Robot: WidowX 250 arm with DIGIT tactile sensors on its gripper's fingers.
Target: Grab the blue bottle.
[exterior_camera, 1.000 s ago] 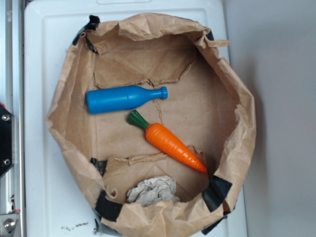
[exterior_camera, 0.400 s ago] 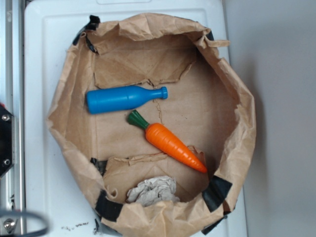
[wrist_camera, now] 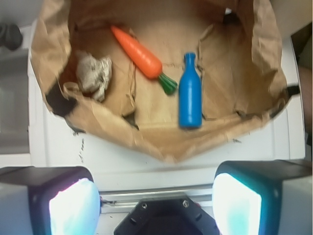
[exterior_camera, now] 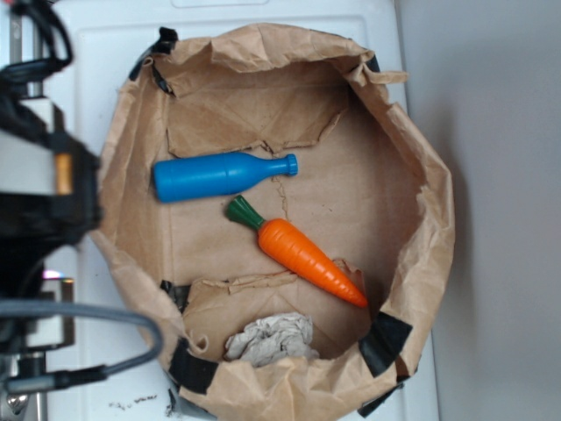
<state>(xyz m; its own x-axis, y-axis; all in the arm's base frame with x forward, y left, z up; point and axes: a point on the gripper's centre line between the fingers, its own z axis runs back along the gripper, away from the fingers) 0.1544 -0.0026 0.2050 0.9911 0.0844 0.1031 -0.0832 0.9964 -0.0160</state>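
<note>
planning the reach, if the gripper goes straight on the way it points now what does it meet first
Probably the near wall of the paper bag, which stands between the open gripper and the blue bottle; depth is unclear, so it might clear the rim.

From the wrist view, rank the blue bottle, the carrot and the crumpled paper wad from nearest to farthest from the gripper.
1. Blue bottle: right of centre, its base toward the open gripper.
2. Crumpled paper wad: far left inside the bag.
3. Carrot: lying deeper in; close to the wad's range, hard to separate.
</note>
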